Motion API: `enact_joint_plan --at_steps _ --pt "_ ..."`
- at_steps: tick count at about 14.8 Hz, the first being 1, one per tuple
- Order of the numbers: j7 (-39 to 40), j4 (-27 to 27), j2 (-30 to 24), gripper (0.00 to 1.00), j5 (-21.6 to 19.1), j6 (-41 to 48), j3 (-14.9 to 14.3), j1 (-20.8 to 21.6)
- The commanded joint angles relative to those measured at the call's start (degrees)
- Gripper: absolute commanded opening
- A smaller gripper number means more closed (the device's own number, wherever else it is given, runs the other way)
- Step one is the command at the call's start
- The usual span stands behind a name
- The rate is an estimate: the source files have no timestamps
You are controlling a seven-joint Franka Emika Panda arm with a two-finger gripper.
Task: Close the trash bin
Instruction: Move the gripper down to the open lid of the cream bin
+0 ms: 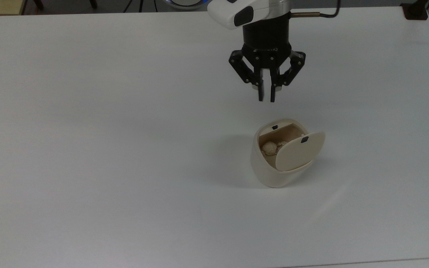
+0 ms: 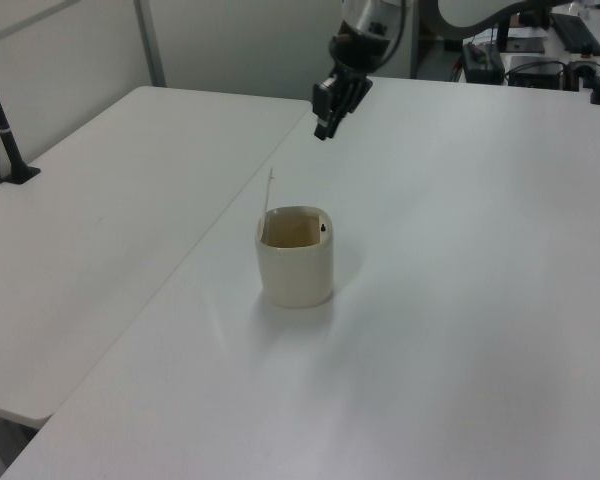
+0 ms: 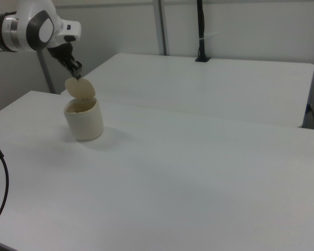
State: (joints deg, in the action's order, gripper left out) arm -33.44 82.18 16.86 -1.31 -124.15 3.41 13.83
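The cream-white trash bin [image 1: 272, 173] [image 2: 296, 272] [image 3: 85, 124] stands on the white table [image 1: 125, 149], right of centre in the top view. Its lid [image 1: 298, 150] [image 3: 81, 88] stands raised on its hinge and appears edge-on in the left view as a thin lid [image 2: 269, 195]. Crumpled paper [image 1: 269, 148] lies inside. My gripper [image 1: 267, 99] [image 2: 323, 131] [image 3: 77, 76] hangs in the air with its fingers slightly apart and nothing between them. In the top view it is just beyond the bin's far rim. In the right view its tips are close above the lid's top edge.
A second white table [image 2: 100, 230] [image 3: 209, 83] adjoins this one with a seam between them. A black clamped post [image 2: 2, 120] [image 3: 200, 31] stands on that table. A black clamp [image 1: 415, 11] sits at the top view's upper right corner. A dark cable [image 3: 2, 183] hangs near the right view's left edge.
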Motion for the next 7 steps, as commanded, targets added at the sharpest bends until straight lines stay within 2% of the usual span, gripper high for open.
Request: enact_joint_plan --at_steps 1,3,5,7 --pt "-12.51 -3.08 3.43 0.0 -3.94 -6.61 -0.25 0.4" --pt "-16.02 -4.74 5.72 0.0 -6.5 -8.74 -0.33 0.41" --pt "-18.31 -7.29 8.26 0.0 -6.77 -9.7 -0.33 1.54" --pt "-20.77 -7.57 9.41 0.0 -6.77 -12.07 -0.42 2.42"
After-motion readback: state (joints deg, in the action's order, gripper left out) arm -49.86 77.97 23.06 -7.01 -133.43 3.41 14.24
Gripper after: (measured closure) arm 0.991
